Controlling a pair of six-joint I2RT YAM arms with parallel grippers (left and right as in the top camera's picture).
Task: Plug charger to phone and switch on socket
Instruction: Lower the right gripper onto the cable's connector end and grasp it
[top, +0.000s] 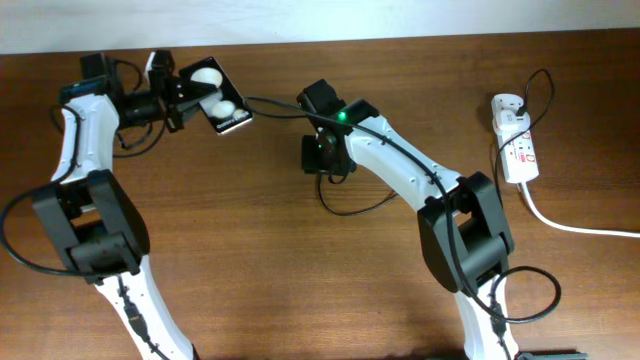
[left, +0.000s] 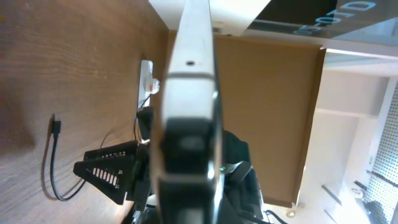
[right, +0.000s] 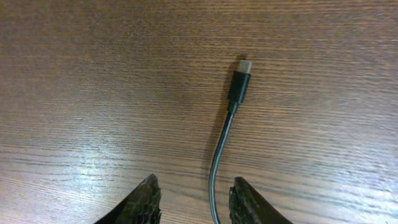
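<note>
Overall light: bright and even, coming from above the table (top: 250, 250).
Shadows: soft and faint, close under both arms. The charger (right: 239, 84) casts a blurred shadow just beside itself, ahead of the right gripper (right: 194, 196).
Glare: a pale sheen lies on the wood just outside the fingers (right: 142, 202). The socket (top: 515, 140) is nearly blown white.
Sharpness: the wood grain and plug tip are crisp in the right wrist view, while the fingers are dark and slightly soft.
Blur: the phone (left: 189, 93), in the left gripper (top: 200, 95), sits against the lens as a smeared, unfocused band.
Background beyond the hand: a pale, overbright room, with verticals leaning at the frame edge.
</note>
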